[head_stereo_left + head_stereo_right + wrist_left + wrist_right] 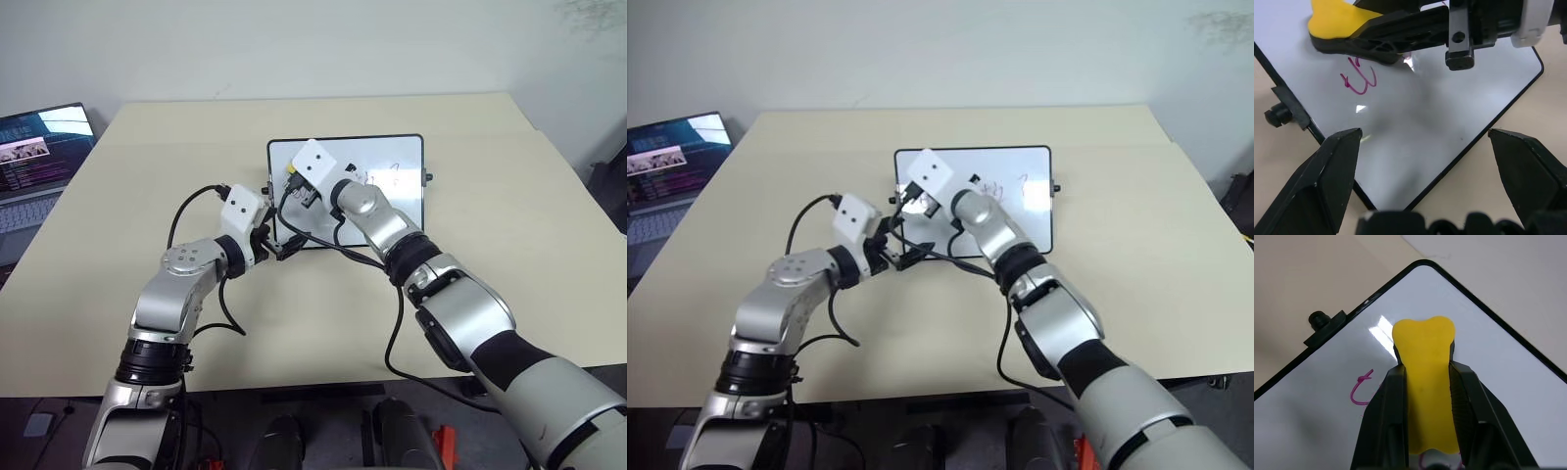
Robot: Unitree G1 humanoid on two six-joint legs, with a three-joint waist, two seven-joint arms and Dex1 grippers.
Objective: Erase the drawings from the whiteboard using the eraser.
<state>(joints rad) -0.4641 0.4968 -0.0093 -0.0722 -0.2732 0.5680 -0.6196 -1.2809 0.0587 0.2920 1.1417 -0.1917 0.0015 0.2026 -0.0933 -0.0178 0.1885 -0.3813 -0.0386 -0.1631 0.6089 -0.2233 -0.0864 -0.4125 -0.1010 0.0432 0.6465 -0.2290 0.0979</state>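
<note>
The whiteboard [392, 211] lies flat on the beige table, black-framed, with a small knob [1317, 320] on its side. Reddish-purple drawings [1359, 79] run across it, and more scribbles [1004, 186] sit toward its right half. My right gripper [1425, 367] is shut on the yellow eraser [1425, 391] and holds it over the board's far left part, beside a looped mark [1359, 390]. Whether the eraser touches the surface I cannot tell. My left gripper [1422, 134] stands open at the board's near left corner, with nothing between its fingers.
A laptop [39, 152] with a lit screen sits off the table's left side. Black cables [196, 211] loop from both wrists over the table [147, 137] in front of the board. Bare tabletop lies beyond the board and beside it.
</note>
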